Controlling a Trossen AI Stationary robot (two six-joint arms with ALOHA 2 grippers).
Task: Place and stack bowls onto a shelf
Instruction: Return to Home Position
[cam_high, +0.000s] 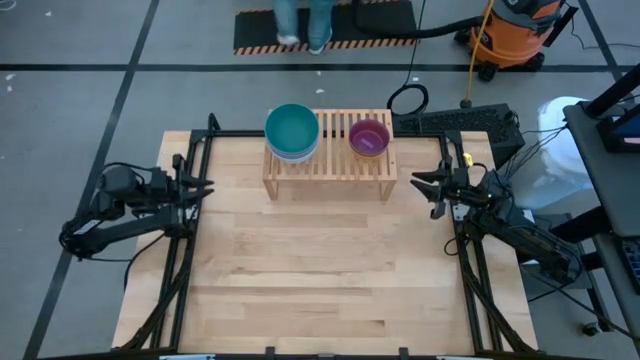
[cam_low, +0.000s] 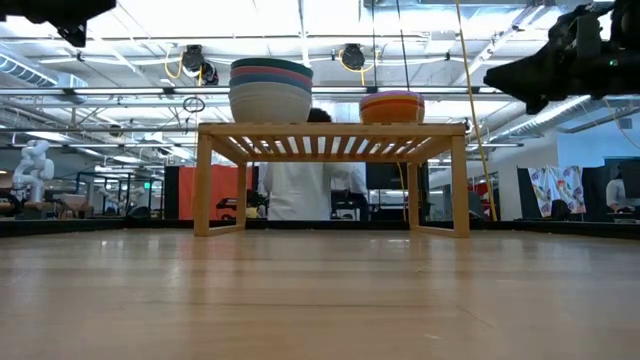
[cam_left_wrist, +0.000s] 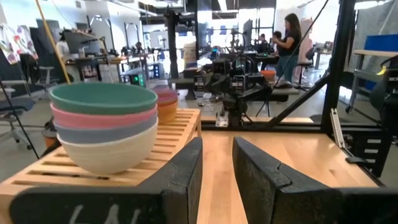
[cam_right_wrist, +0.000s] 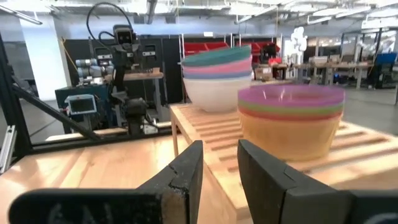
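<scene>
Two tools hang at the sides of the table (cam_high: 320, 290), and we see each with its fingers parted by a narrow gap, only bare wood showing between them. The left tool (cam_high: 203, 187) sits over the table's left edge and the right tool (cam_high: 420, 183) over its right edge. They point inward toward each other, about level with the front of the shelf (cam_high: 330, 178) and clear of it on either side. Farther back, the shelf stands by the table's far edge near the middle, a low slatted wooden rack on side legs. We count two upright stacks of four bowls on its top. On the left end the white bowl (cam_left_wrist: 109, 155) rests on the slats, with the blue bowl (cam_left_wrist: 102, 132) nested in it, then the pink bowl (cam_left_wrist: 102, 118), and the teal bowl (cam_left_wrist: 102, 98) on top. Toward the right end the yellow bowl (cam_right_wrist: 289, 137) sits lowest, holding the red bowl (cam_right_wrist: 291, 115), the green bowl (cam_right_wrist: 291, 107) and, uppermost, the purple bowl (cam_right_wrist: 291, 94). A bare stretch of slats separates the two stacks, which do not touch. Beyond the table's far edge, a person (cam_high: 305, 18) stands on a dark mat (cam_high: 370, 30) with striped borders. An orange vacuum (cam_high: 515, 35) sits on the floor off to the right.
</scene>
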